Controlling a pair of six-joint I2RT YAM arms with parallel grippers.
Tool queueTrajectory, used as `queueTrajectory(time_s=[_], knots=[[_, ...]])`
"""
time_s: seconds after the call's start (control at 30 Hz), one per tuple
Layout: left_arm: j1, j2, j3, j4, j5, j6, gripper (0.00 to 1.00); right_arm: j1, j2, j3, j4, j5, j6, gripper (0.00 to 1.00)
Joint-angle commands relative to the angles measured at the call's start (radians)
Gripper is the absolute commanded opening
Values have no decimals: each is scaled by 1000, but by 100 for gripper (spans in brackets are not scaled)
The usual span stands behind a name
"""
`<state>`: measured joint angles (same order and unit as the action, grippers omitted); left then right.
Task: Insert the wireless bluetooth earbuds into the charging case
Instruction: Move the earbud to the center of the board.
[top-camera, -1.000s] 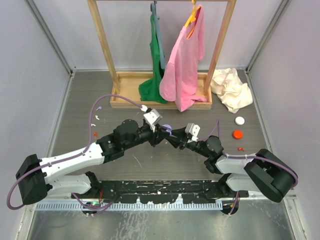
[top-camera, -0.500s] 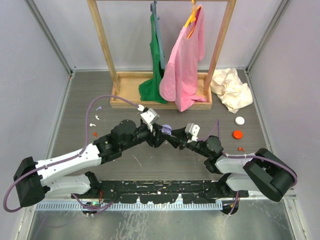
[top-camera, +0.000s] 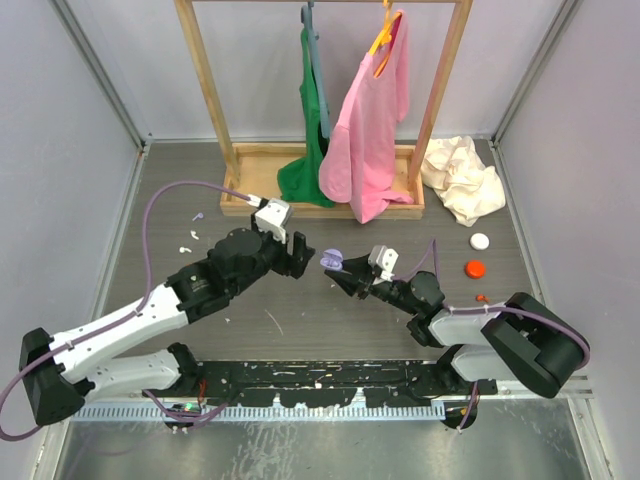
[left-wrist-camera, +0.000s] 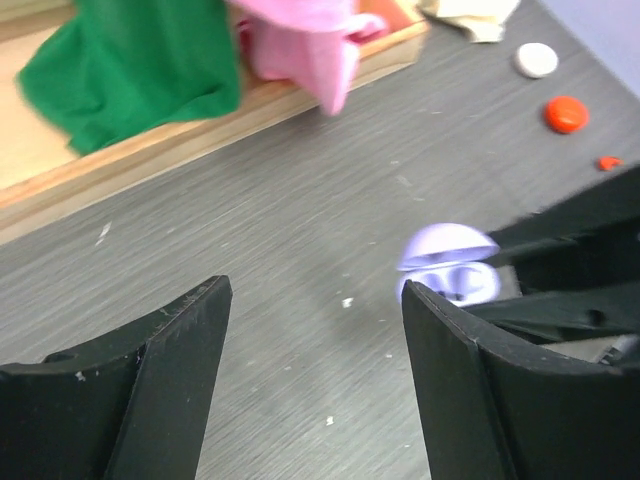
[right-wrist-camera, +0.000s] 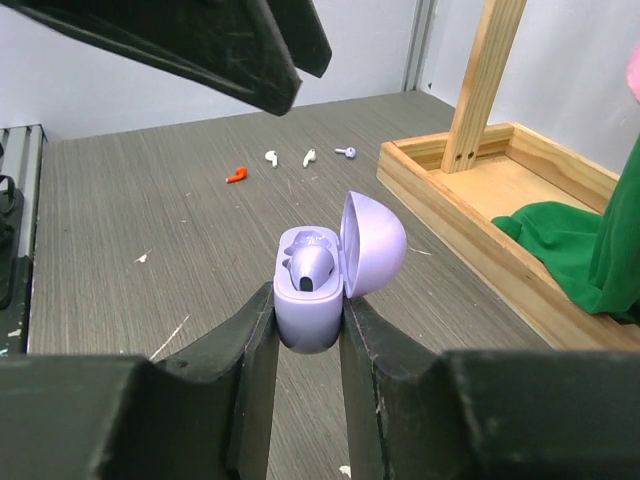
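Observation:
My right gripper (right-wrist-camera: 309, 300) is shut on the lavender charging case (right-wrist-camera: 312, 290), which it holds well above the table with the lid open. One lavender earbud (right-wrist-camera: 311, 266) sits in the case. From above, the case (top-camera: 332, 259) is at the table's middle, at the tip of the right gripper (top-camera: 338, 272). My left gripper (top-camera: 298, 255) stands open and empty a little to the left of it. In the left wrist view the case (left-wrist-camera: 450, 268) shows just past the right finger of that gripper (left-wrist-camera: 316, 287). Another lavender earbud (right-wrist-camera: 346, 152) lies loose on the table at far left (top-camera: 198, 215).
Two white earbuds (right-wrist-camera: 271, 158) (right-wrist-camera: 308, 157) and an orange one (right-wrist-camera: 236, 175) lie near the loose lavender one. A wooden clothes rack (top-camera: 320, 190) with green and pink garments stands behind. At the right are a cream cloth (top-camera: 462, 178), a white cap (top-camera: 480, 241) and a red cap (top-camera: 474, 268).
The left gripper has opened and drawn back to the left, away from the case. The right gripper has kept hold of the case in about the same place.

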<state>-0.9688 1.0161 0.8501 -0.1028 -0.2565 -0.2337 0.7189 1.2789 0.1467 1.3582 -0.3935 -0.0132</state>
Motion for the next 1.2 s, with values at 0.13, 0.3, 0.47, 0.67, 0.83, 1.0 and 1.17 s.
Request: queueTrajectory(time_s=[0.13,0.3,0.47,0.67,0.83,1.0,1.17], knots=[[202,33,61,-181,-90,-85,71,5,32,13,85,24,-23,13],[363,89,80,-237,-90,-98,71,5,44,18,80,22,-25,13],[524,184,111,-222,-73,-85,71,5,57,25,79,9,-19,13],[690,384,204,-220,-20,-107,69,5,68,28,79,14,-19,13],[791,522,315,-249,-21,-109,65,5,73,28,87,9,-12,13],[884,652,445,-280,-9,-107,60,5,73,26,94,9,-6,13],[954,809,580,-344,29,-98,57,5,67,25,98,6,-1,13]])
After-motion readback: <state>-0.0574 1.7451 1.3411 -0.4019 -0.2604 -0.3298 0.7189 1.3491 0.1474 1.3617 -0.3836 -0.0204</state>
